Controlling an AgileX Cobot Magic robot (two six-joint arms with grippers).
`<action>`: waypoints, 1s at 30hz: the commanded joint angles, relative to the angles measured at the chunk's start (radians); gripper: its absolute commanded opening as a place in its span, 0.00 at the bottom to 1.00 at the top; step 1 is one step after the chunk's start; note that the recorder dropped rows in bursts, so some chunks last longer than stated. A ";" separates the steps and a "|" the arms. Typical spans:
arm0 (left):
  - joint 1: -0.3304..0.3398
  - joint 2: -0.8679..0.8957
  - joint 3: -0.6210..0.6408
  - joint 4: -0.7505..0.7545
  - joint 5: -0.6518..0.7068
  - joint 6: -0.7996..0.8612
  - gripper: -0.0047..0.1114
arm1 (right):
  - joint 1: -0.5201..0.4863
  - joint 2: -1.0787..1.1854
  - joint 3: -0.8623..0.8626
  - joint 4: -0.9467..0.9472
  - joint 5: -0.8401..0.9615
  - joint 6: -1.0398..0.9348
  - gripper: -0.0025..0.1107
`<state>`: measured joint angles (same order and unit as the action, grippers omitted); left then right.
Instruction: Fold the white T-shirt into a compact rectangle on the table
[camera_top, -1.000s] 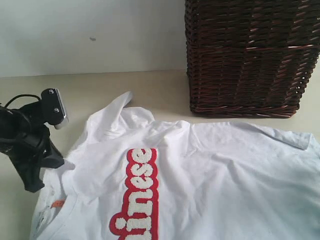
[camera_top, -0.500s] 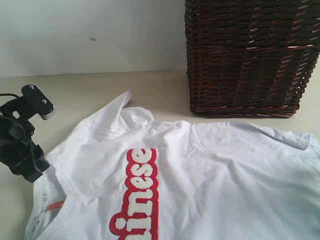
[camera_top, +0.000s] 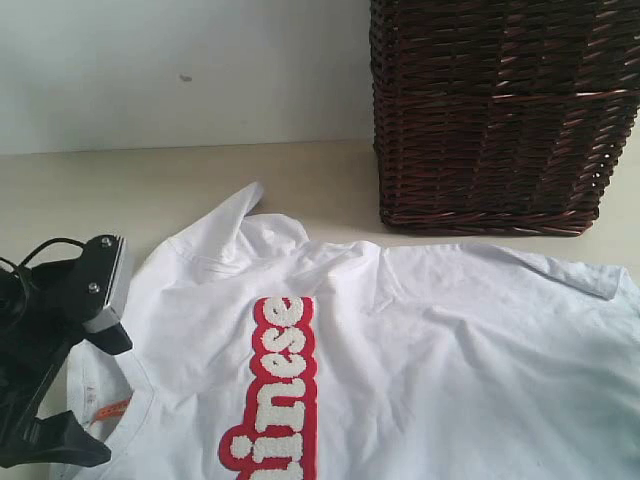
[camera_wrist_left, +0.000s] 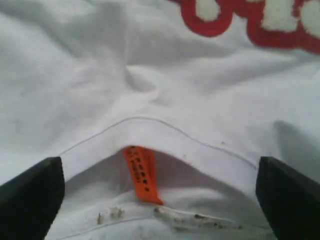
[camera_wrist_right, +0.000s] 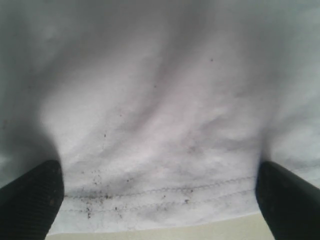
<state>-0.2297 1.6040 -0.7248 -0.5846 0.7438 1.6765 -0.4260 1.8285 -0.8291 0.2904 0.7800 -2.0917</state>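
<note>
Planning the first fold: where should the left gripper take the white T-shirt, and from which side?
Probably the collar band of the white T-shirt, beside the orange tag, from above: it lies flat, a stitched edge centred under the open left gripper.

Robot lab bench, not a real home. A plain pale table (camera_top: 300, 170) runs up to a bare white wall (camera_top: 180, 60) (one small dark mark on it). A black robot arm (camera_top: 40, 330) with a loose cable works at the table's edge. Household props laid out on top: dark wicker basket (camera_top: 500, 110), white T-shirt (camera_top: 430, 340) spread flat.
</note>
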 joint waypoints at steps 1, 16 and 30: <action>-0.002 0.064 0.006 0.114 -0.121 0.025 0.95 | -0.004 0.011 0.005 -0.008 0.017 0.000 0.93; -0.006 -0.026 -0.022 0.040 -0.073 0.046 0.95 | -0.004 0.011 0.005 -0.008 0.017 0.000 0.93; -0.124 0.154 -0.022 0.085 -0.164 0.001 0.95 | -0.004 0.011 0.005 -0.008 0.017 0.000 0.93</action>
<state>-0.3481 1.7423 -0.7455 -0.5302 0.6355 1.7098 -0.4260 1.8285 -0.8291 0.2904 0.7800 -2.0917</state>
